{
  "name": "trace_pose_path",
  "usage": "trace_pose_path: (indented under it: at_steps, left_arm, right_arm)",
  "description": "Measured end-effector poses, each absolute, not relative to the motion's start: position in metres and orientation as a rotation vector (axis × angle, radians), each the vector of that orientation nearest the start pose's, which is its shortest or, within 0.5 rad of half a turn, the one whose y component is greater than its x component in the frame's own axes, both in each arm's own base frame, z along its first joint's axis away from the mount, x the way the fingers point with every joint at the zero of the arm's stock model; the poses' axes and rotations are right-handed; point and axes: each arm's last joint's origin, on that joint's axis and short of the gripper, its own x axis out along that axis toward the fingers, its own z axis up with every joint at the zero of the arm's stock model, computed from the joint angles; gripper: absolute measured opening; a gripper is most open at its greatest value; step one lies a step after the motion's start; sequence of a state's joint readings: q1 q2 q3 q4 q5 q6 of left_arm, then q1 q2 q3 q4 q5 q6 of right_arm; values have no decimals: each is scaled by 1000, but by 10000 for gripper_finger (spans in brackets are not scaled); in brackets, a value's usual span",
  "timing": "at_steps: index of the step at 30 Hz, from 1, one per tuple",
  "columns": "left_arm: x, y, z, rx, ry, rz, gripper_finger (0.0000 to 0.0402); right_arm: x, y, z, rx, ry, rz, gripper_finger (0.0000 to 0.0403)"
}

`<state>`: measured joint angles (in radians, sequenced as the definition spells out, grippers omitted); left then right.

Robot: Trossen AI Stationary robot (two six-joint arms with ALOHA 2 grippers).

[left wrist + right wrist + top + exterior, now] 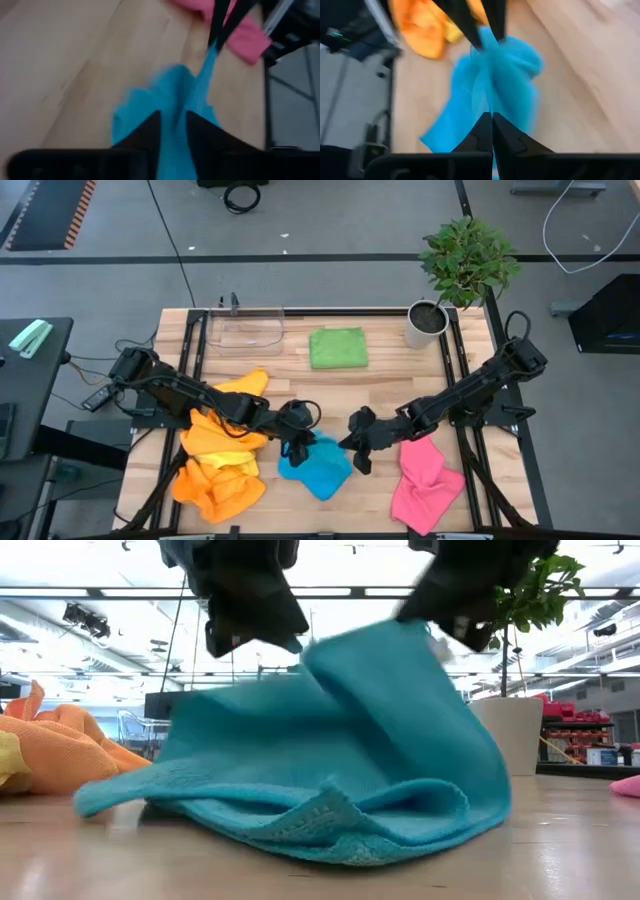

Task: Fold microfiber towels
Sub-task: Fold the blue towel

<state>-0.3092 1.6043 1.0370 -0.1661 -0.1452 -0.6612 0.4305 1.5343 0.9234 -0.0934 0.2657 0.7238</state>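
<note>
A blue microfiber towel (pixel 318 468) lies bunched near the table's front middle, its right part pulled up into a peak (pixel 400 635). My right gripper (pixel 356 452) is shut on that peak. My left gripper (pixel 296 447) stands at the towel's left side, its fingers (pixel 150 132) apart with blue cloth between them. A folded green towel (pixel 338 347) lies flat at the far middle. An orange and yellow heap (pixel 218 465) lies at the left, and a crumpled pink towel (pixel 425 480) at the right. My left gripper has a bunch of the blue towel (pixel 172 125) between its parted fingers; whether the fingers touch it, I cannot tell. My right gripper pinches the towel's raised right part (pixel 212 50) between its two shut fingers, slanting down from the table's right. The cloth is drawn up to the fingertips, and the towel's lower folds (pixel 330 840) rest on the table.
A clear plastic tray (pixel 245 330) stands at the far left, and a potted plant (pixel 428 320) at the far right corner. Bare wood shows between the green towel and the blue one.
</note>
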Motion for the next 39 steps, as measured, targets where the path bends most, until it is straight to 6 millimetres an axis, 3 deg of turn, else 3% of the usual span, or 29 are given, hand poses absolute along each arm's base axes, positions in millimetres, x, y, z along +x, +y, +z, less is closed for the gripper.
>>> trace_pose_path:
  at_steps: [7,12,16,19,23,30,35,39]
  left_arm:
    - [313,-83,208,-412,917,188,246]
    - [299,-85,200,-426,1062,263,290]
    - [292,-93,198,-715,1151,351,296]
    - [287,-106,198,-791,1169,356,292]
    - [283,-120,192,-806,1203,364,289]
    - [293,-145,173,-831,1189,295,289]
    - [293,-152,155,-822,1235,333,289]
    - [292,-156,153,-850,1230,352,287]
  right_arm:
    - [264,108,222,477,824,-267,2]
    - [260,104,224,494,839,-300,2]
    - [260,104,223,504,840,-308,2]
    - [260,104,222,504,843,-314,2]
    - [260,104,222,497,838,-324,1]
    - [260,102,222,474,839,-334,1]
    - [260,101,222,467,841,-337,1]
    - [260,101,221,458,845,-333,1]
